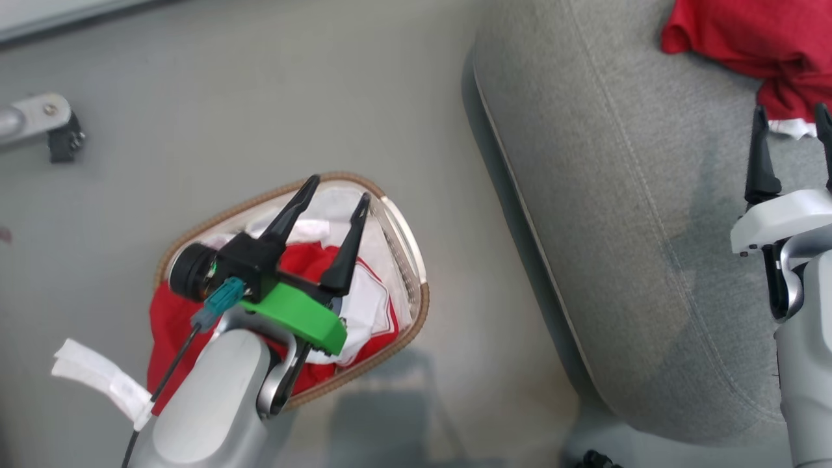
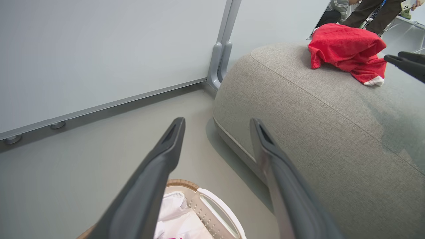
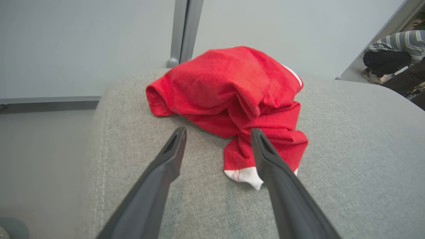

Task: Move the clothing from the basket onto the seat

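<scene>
Red soft fabric clothing (image 1: pixel 172 325) with white panels lay heaped in the oval cream-white perforated plastic basket (image 1: pixel 424 305). One red fold spilled over the brown woven rim on the robot's near-left side. The basket stood on the grey floor (image 1: pixel 97 247), near the large grey upholstered seat (image 1: pixel 617 227) but apart from it. The left gripper (image 1: pixel 340 188) hung above the basket with its two dark fingers spread apart and nothing between them. Whether it touched the fabric below could not be told. A second crumpled red garment (image 3: pixel 232 89) with a white cuff rested on the seat cushion, toward its far side. The right gripper (image 1: pixel 790 110) was poised over the seat just short of that garment, fingers parted and empty. In the right wrist view, one fingertip overlapped the white cuff.
</scene>
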Robot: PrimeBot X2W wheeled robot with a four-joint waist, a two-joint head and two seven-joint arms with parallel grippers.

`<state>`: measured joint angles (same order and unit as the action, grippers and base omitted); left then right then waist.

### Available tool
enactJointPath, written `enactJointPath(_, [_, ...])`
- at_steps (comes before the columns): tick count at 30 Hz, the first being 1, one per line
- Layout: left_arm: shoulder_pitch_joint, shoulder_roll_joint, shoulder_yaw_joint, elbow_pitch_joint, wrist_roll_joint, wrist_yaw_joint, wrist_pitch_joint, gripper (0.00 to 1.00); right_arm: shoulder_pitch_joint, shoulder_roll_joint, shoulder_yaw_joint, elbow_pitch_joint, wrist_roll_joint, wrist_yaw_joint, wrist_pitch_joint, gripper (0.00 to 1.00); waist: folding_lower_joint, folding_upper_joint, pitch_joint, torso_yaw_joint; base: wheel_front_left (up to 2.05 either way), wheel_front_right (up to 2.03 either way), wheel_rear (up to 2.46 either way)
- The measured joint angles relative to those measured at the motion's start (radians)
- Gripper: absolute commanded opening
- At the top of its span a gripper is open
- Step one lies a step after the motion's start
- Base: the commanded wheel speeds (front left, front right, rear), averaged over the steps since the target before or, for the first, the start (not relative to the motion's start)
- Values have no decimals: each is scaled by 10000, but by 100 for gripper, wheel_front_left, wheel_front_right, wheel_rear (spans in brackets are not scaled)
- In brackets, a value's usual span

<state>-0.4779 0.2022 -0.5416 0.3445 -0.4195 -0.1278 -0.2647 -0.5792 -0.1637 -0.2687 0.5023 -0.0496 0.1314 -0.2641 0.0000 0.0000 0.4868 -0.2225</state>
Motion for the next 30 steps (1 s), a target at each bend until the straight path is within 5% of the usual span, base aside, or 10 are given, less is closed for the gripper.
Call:
enactJointPath(7, [938, -382, 1565, 468, 589, 63, 2, 100, 916, -186, 1388, -1221, 1254, 0, -2, 100, 0, 0, -1035, 383, 0, 0, 0])
enactJointPath(13, [1685, -658, 3058, 694, 1016, 142, 2, 100, 1368, 297, 2234, -1511, 1670, 0, -2, 100, 0, 0, -1667, 1012, 0, 0, 0])
enactJointPath(30, [3346, -1266, 5396, 991, 2121, 54, 2, 100, 2619, 1110, 3055, -1212, 2000, 0, -2, 100, -1, 0, -3472, 2274, 0, 0, 0])
